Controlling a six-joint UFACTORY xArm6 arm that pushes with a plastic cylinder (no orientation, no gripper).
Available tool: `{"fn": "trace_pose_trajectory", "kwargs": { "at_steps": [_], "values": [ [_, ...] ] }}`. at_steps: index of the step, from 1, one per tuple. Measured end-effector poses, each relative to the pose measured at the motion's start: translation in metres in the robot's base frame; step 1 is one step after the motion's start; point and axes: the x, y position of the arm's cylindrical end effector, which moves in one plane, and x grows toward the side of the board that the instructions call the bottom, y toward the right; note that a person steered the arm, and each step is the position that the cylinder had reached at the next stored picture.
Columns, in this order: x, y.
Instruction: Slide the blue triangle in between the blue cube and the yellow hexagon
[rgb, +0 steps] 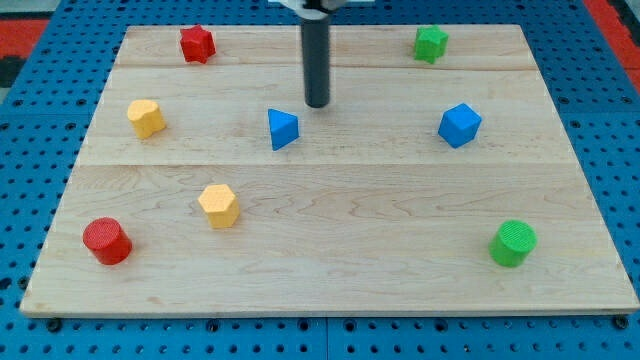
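Observation:
The blue triangle (283, 129) lies on the wooden board a little left of centre, in the upper half. My tip (317, 104) stands just up and to the right of it, a small gap apart. The blue cube (459, 125) sits at the right, level with the triangle. A yellow hexagon (218, 206) lies below and left of the triangle. A second yellow block (146, 118) sits at the far left, level with the triangle.
A red star-like block (197, 44) is at the top left and a green star-like block (431, 43) at the top right. A red cylinder (107, 241) is at the bottom left and a green cylinder (513, 243) at the bottom right. The board (330, 290) lies on a blue pegboard.

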Motion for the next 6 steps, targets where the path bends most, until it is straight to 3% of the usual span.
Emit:
{"fn": "trace_pose_trajectory", "kwargs": {
  "at_steps": [3,4,5,6],
  "values": [
    [0.008,-0.103],
    [0.06,-0.05],
    [0.061,-0.021],
    [0.018,-0.004]
  ]
}}
